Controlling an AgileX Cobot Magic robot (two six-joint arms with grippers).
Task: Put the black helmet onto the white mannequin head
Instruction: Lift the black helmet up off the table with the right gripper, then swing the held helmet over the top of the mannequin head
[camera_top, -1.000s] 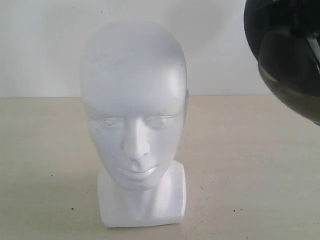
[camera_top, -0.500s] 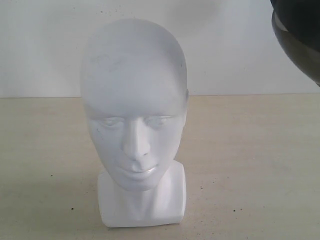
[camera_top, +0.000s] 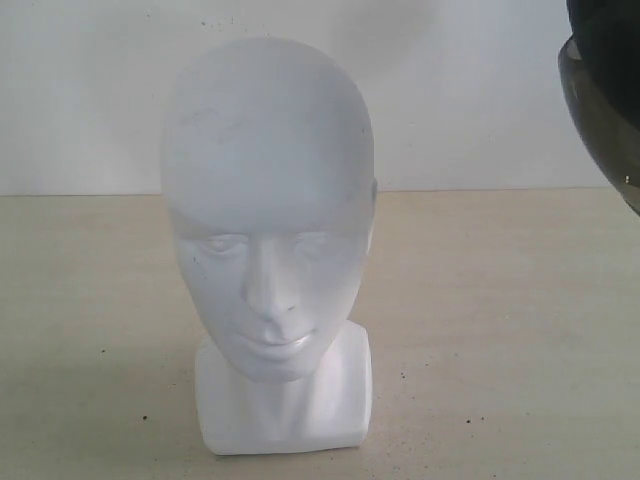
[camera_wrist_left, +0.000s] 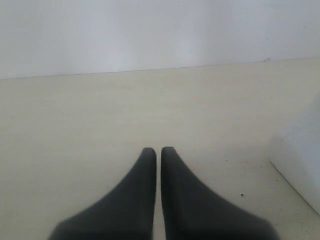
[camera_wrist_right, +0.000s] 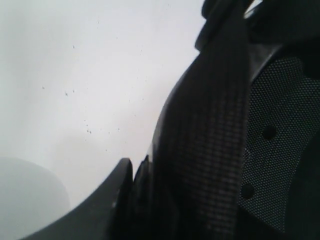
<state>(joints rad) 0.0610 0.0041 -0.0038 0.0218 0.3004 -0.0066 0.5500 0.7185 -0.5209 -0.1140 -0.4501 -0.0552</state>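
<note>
The white mannequin head stands upright on its squarish base in the middle of the exterior view, facing the camera, bare on top. The black helmet hangs in the air at the top right edge, mostly cut off, its smoky visor toward the head and well apart from it. In the right wrist view my right gripper is shut on the helmet's rim; one finger lies outside the shell and the other is hidden behind the padded lining. My left gripper is shut and empty, low over the table beside the head's base.
A pale beige table carries the head, and a plain white wall stands behind it. Small dark specks dot the tabletop.
The helmet has slid to the right and upward in the exterior view, leaving less of it in the frame. The head and the left gripper have not moved.
</note>
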